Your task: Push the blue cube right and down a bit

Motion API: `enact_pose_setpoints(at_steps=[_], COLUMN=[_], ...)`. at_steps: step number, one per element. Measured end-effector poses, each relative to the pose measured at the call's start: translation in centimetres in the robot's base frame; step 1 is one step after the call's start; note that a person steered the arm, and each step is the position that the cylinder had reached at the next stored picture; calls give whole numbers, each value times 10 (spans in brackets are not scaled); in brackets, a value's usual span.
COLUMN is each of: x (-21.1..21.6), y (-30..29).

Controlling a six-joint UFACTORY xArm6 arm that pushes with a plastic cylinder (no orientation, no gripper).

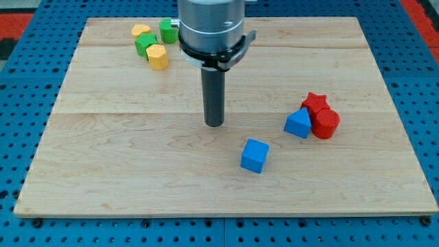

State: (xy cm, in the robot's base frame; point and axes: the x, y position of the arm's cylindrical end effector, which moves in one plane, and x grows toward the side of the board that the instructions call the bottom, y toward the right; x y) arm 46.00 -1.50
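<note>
The blue cube (254, 156) lies on the wooden board (123, 158), a little right of centre and toward the view's bottom. My tip (215, 125) rests on the board up and to the left of the cube, a short gap apart from it. The dark rod rises from the tip to the grey arm body at the view's top.
A blue triangular block (298, 124), a red star block (315, 103) and a red cylinder (325, 124) cluster at the right. At the top left sit two yellow blocks (157, 57) (141, 31) and two green blocks (145, 44) (168, 30).
</note>
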Motion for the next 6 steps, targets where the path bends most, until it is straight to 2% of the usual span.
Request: enact_pose_setpoints(at_steps=[3,5,6], x=[-44,-42,-1], y=[0,20,23])
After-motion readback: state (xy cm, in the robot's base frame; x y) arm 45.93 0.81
